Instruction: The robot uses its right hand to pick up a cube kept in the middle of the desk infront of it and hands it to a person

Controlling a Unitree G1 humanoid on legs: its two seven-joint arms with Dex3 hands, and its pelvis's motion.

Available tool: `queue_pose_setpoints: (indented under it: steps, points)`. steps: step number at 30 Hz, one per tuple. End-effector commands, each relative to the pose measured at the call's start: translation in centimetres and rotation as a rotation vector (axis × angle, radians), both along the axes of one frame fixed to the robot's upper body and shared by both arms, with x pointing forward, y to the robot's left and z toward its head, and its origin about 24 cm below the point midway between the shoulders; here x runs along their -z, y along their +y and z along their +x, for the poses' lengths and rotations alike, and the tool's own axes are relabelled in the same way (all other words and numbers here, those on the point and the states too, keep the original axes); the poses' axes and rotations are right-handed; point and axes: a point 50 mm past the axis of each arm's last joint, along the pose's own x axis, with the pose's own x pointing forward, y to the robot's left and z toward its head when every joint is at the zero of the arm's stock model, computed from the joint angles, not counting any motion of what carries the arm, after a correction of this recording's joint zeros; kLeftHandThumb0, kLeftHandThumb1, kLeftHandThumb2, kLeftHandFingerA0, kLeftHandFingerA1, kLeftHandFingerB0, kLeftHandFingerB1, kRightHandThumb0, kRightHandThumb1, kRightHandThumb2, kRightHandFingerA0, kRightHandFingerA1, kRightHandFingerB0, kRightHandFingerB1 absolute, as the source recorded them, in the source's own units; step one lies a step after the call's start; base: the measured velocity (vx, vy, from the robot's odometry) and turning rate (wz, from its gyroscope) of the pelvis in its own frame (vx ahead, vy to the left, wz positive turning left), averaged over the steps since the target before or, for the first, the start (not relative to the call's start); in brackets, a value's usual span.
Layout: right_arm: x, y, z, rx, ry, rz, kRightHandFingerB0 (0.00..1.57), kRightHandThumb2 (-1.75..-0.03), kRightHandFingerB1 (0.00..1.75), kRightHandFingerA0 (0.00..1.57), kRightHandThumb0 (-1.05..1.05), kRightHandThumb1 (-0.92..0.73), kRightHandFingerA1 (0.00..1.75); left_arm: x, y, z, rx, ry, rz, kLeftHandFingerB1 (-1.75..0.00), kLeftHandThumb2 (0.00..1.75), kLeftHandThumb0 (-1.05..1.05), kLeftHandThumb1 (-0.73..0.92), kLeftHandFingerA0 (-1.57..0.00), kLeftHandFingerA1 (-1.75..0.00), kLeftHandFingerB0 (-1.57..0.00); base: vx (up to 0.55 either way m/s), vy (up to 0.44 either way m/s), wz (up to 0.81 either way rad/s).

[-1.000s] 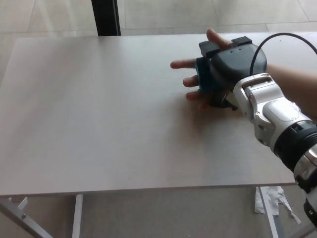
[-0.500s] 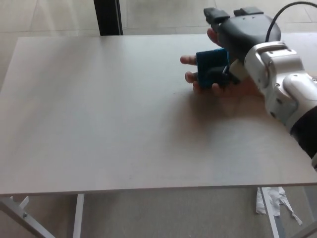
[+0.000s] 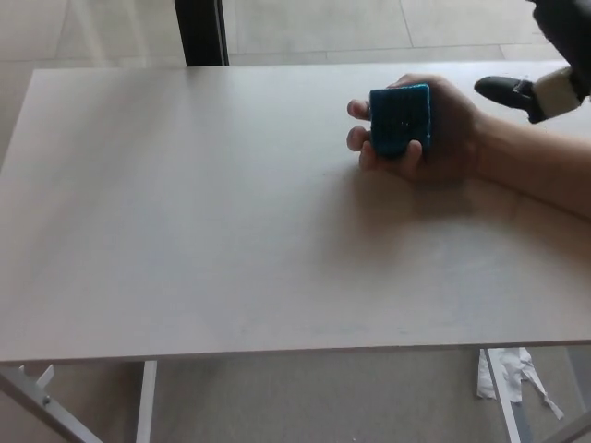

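A blue cube (image 3: 401, 120) rests in a person's hand (image 3: 443, 138), whose fingers curl around it just above the desk (image 3: 185, 203) at the back right. The person's forearm runs off the right edge. My right hand (image 3: 561, 55) is at the top right corner, up and to the right of the cube and apart from it. It is open and holds nothing, with one black finger (image 3: 506, 90) sticking out toward the person's wrist. Most of that hand is cut off by the picture's edge. My left hand does not show.
The pale desk fills most of the view, with its front edge near the bottom. A black post (image 3: 199, 32) stands behind the desk. A metal leg (image 3: 37, 397) shows at the lower left, and a white paper scrap (image 3: 508, 369) lies on the floor at the lower right.
My right hand let go of the cube and drew back up and to the right, nearly out of view. The cube now stays in the person's hand, whose fingers have closed around it.
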Motion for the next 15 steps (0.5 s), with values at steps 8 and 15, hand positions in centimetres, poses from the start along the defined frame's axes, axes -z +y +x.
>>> queue_pose_setpoints:
  steps: [8, 15]
  points:
    - [-1.3, -21.0, -33.8, 0.589, -0.790, 0.374, 0.71, -0.56, 0.44, 0.86, -0.48, -0.50, 0.57, -1.6, 1.9, -1.9, -0.077, -0.003, 0.045, -0.41, 0.58, -0.66, 0.58, -0.80, -0.55, -0.61, 0.00, 0.000, 0.00]
    - [-0.4, -24.1, -36.8, 0.685, -1.093, 0.338, 0.76, -0.77, 0.63, 1.11, -0.50, -0.47, 1.30, -1.7, 2.0, -2.2, -0.070, 0.007, 0.048, -0.42, 0.58, -0.64, 0.57, -0.77, -0.53, -0.60, 0.00, 0.000, 0.00]
